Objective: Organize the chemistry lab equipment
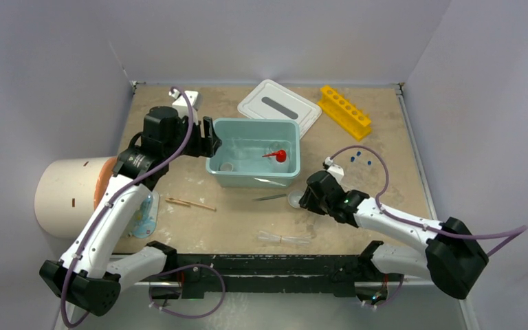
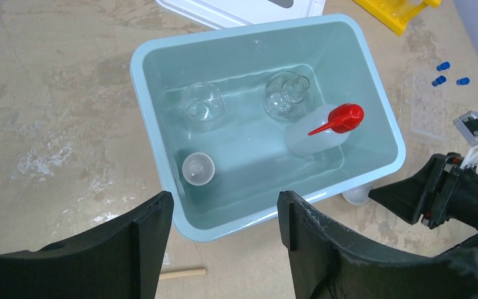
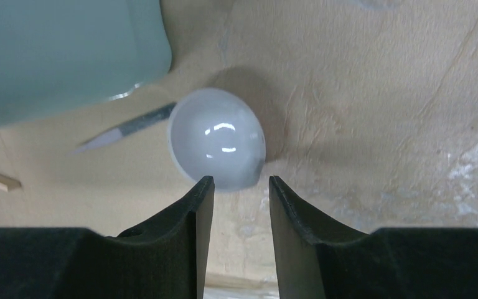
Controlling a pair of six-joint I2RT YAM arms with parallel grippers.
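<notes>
The tiny white bowl (image 3: 218, 138) is round, smooth and shiny. It sits on the tan surface (image 3: 379, 93), just beside the teal tub (image 3: 56, 50), with the metal tweezers (image 3: 131, 128) next to it. Its near edge is right at the tips of the right tool (image 3: 236, 184), whose fingers are apart, holding nothing. The left tool (image 2: 224, 205) hangs over the tub, fingers apart.

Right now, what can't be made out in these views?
- Right wrist: whether the right gripper touches the white bowl; its near edge hides contact.
- Top external: clear tubes, too faint to count.
- Top external: pale bluish item, mostly covered by the left arm.
</notes>
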